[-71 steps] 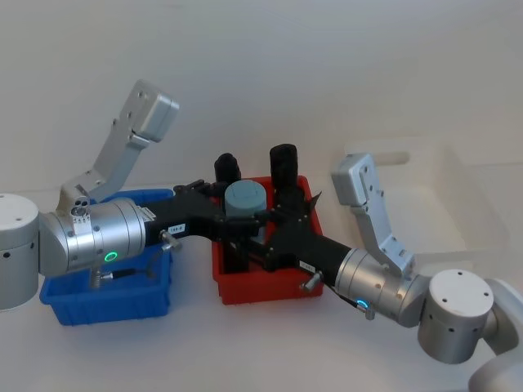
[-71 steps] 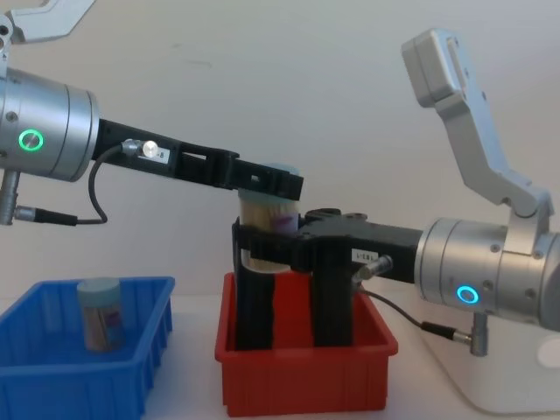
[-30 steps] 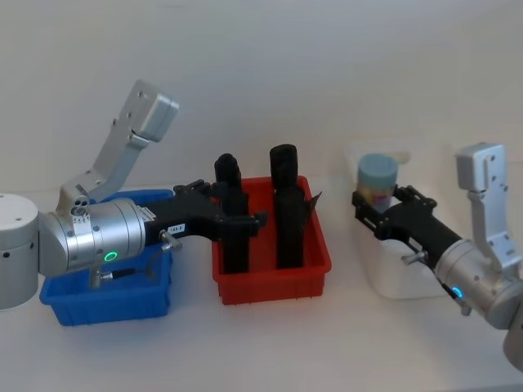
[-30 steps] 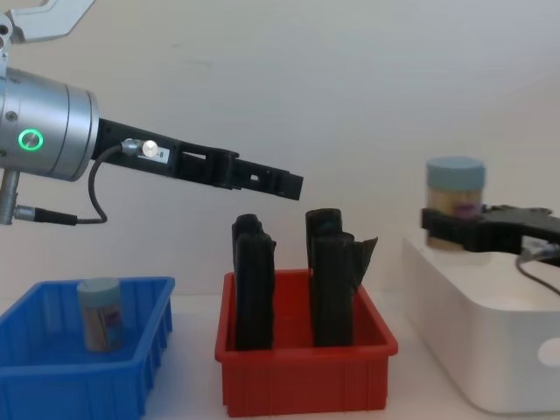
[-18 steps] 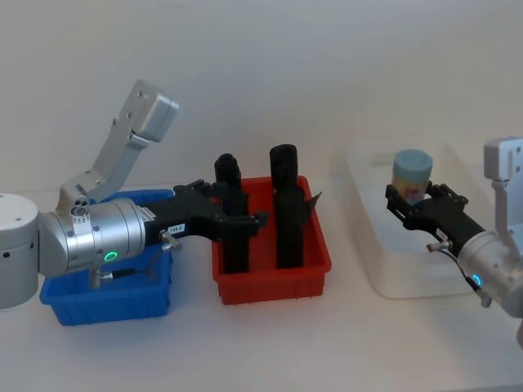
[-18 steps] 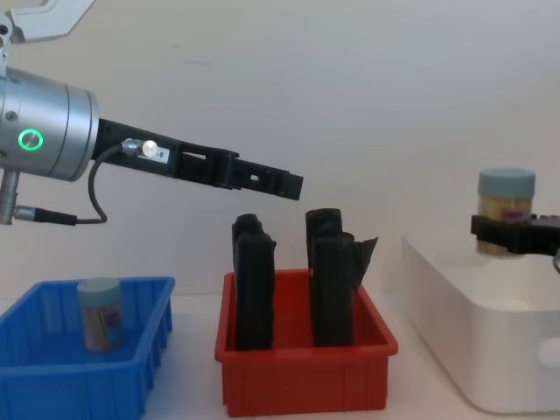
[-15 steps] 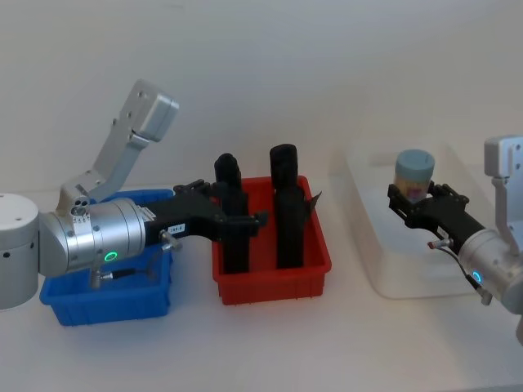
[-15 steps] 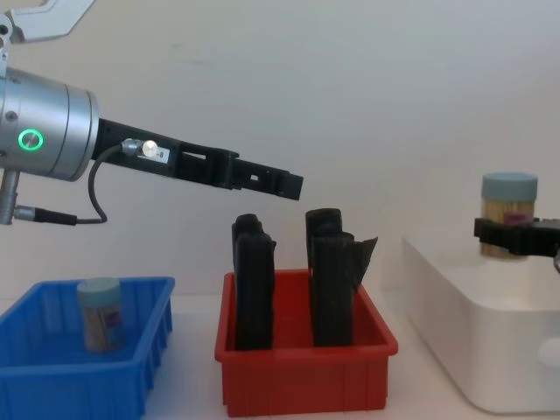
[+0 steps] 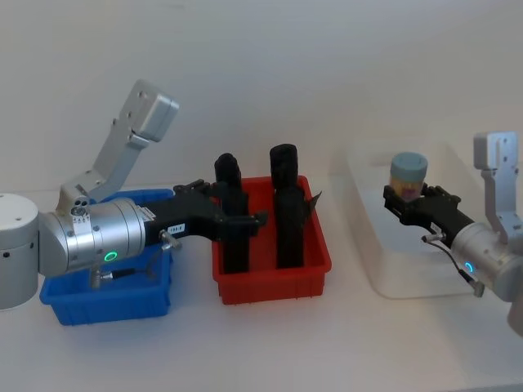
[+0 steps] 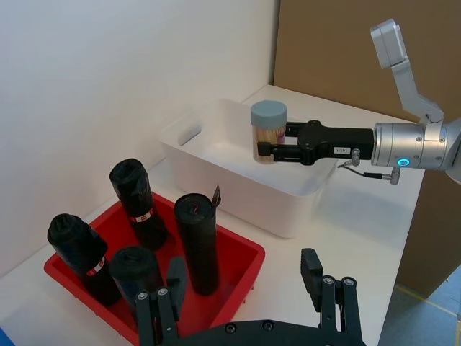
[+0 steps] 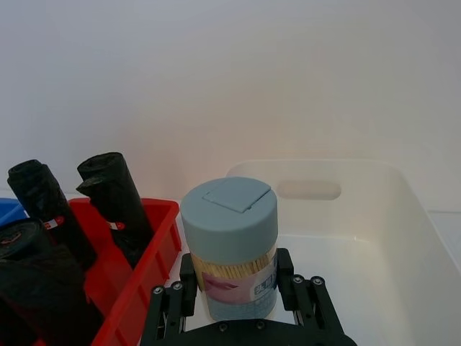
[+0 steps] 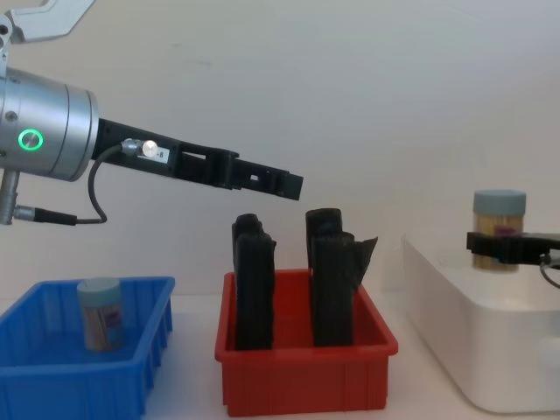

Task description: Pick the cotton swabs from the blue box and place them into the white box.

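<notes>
Nearest the robot, a bare strip of the pale counter [image 9: 286, 343] ran in front of all three containers. On it to the left sat the low ribbed blue plastic box [image 12: 131, 385], with one small clear jar of cotton swabs under a pale blue lid [image 12: 101, 312] standing upright inside, apart from the walls.

The left gripper [image 10: 241, 306] hung above the red plastic bin [image 12: 306, 381] in the middle, higher than the tops of the tall black upright rolls [image 12: 252, 280] standing in it. Its jaws were spread apart with nothing between them. The rolls rose well above the red rim, a barrier between the blue box and the right side.

A narrow gap of counter separated the red bin from the large white plastic tub [image 12: 490, 350]. Over its opening the right gripper [image 9: 409, 200] had its jaws clamped on the sides of a second cotton swab jar [image 11: 229, 238], upright, lid uppermost. Open white floor lay around and beyond the jar. The far wall of the tub carried an oval handle hole [image 11: 308, 190], and behind it stood a plain pale wall [image 9: 327, 73].
</notes>
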You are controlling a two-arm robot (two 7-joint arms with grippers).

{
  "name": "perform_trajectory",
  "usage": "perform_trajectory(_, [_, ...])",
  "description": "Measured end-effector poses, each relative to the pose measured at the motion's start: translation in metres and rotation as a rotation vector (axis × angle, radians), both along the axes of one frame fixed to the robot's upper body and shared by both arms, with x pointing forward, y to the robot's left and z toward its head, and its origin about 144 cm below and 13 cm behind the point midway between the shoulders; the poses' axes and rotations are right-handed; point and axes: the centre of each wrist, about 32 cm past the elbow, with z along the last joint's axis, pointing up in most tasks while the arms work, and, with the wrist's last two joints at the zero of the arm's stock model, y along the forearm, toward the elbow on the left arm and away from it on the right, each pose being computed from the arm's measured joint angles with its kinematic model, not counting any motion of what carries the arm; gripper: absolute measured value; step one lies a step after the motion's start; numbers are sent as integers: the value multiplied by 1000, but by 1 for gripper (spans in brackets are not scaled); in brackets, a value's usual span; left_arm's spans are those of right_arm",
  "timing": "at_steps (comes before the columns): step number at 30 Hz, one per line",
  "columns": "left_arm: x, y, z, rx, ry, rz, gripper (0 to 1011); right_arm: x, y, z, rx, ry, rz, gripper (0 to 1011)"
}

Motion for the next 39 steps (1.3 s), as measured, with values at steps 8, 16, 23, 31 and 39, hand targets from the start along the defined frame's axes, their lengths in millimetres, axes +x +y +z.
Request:
perform_trajectory(8, [0,0,0,0,0,0,1004,5,0,-1,3,13,8,756])
perform_trajectory(16, [0,0,0,0,0,0,1004,7,0,-2,4,8,20,954])
perform_trajectory(23, [0,0,0,0,0,0,1004,7,0,-1,3,-17,26,1001])
perform_trajectory(31, [0,0,0,0,0,0,1004,2,0,3,1,-90,30,1002])
perform_trajectory(39, [0,0,0,0,0,0,1004,-6,0,8,-5,-162,27,1002])
